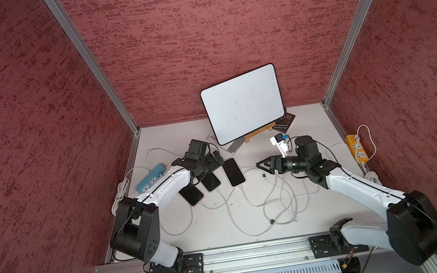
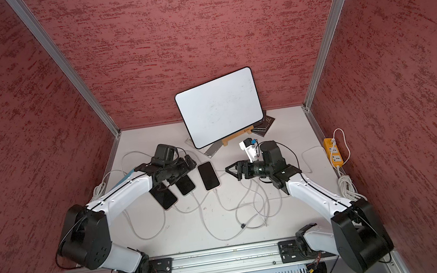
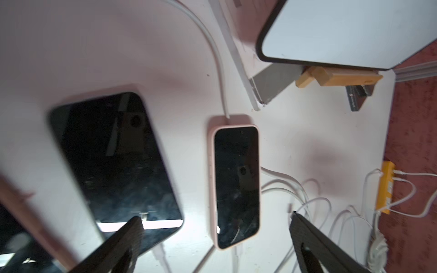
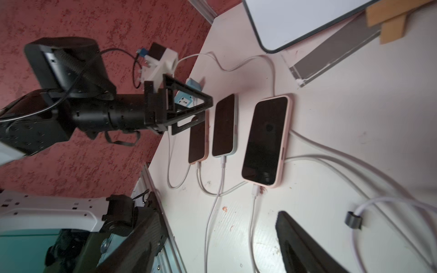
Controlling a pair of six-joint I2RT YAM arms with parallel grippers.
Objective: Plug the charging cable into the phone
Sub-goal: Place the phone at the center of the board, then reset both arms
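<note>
Left end effector [image 3: 215, 217] hangs wide open and empty by the phone [image 4: 266, 139], right end effector [image 1: 261, 166] same on its other side. Phone lies flat on the counter [image 1: 208, 235], cable [image 4: 251, 224] looks plugged in. Cable's floppy, so pinch the stiff plug [image 4: 255, 190]; phone's slick, might slide.

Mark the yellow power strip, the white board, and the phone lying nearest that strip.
yellow power strip [image 1: 356, 149], in a top view, on its socket face.
white board [image 1: 243, 104], in a top view, centre of its face.
phone [image 4: 266, 139], right wrist view, middle of its screen.
</note>
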